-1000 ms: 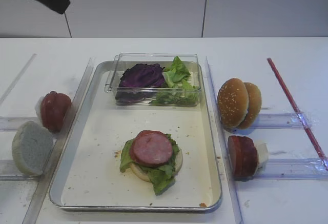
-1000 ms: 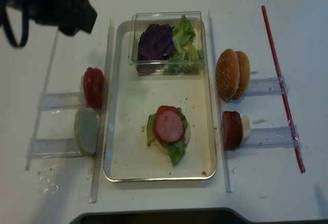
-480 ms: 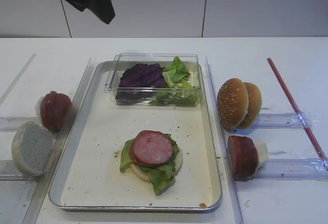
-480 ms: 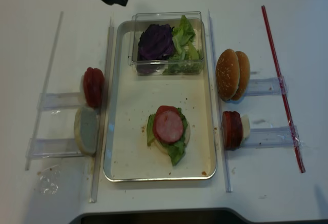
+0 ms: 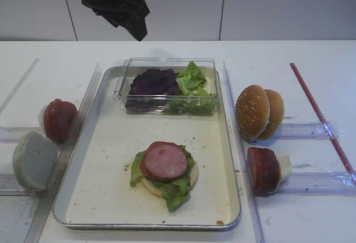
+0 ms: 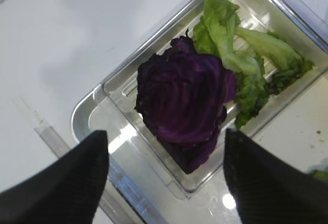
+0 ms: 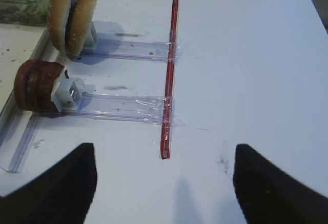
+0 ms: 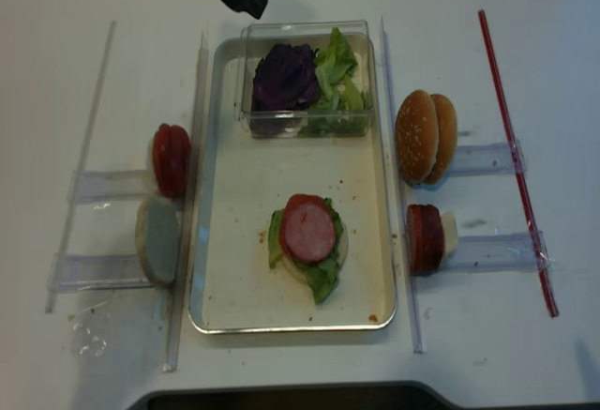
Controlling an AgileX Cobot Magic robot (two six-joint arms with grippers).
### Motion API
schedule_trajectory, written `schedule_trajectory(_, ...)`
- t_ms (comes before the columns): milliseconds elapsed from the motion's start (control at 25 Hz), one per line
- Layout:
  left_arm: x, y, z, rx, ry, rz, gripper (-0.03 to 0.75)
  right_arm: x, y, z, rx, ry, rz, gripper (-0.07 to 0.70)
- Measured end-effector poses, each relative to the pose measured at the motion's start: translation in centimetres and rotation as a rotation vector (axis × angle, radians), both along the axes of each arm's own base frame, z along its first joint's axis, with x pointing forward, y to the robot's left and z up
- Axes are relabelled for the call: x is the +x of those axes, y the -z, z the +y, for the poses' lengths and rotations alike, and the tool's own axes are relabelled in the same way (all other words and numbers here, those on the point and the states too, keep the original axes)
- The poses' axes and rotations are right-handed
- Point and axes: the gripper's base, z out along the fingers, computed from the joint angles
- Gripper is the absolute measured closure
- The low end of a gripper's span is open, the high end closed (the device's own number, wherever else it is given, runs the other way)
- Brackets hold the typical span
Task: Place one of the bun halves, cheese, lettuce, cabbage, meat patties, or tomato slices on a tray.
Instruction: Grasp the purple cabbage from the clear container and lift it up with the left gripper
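While left hand point(image 6: 164, 183) hovers, cabbage point(image 6: 182, 98) beneath

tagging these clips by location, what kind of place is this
Probably a lab bench staged as a burger station: a plain white table, a metal tray with a half-built burger, and buns propped in clear plastic holders.

Ahead and left of the wide-spread right gripper point(image 7: 164, 183), bun halves point(image 7: 72, 16) and meat patties point(image 7: 36, 86) stand on clear holders point(image 7: 118, 107); a red strip point(image 7: 170, 65) runs straight ahead.

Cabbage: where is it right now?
The cabbage lies in the left half of the clear box at the tray's far end, touching the lettuce on its right; the open left gripper hovers above.
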Motion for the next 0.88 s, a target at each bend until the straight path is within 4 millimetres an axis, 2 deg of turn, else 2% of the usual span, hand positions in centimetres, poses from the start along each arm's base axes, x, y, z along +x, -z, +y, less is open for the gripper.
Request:
schedule_trajectory(360,2.0,2.8,-3.1,0.024,0.079,0.022,0.277,0.0,0.0,0.0,0.0,0.0,0.0,0.07)
schedule_trajectory(880,3.5,7.0,-3.8,0.058,0.08,0.098,0.276,0.0,0.0,0.0,0.004,0.009,0.001,0.07)
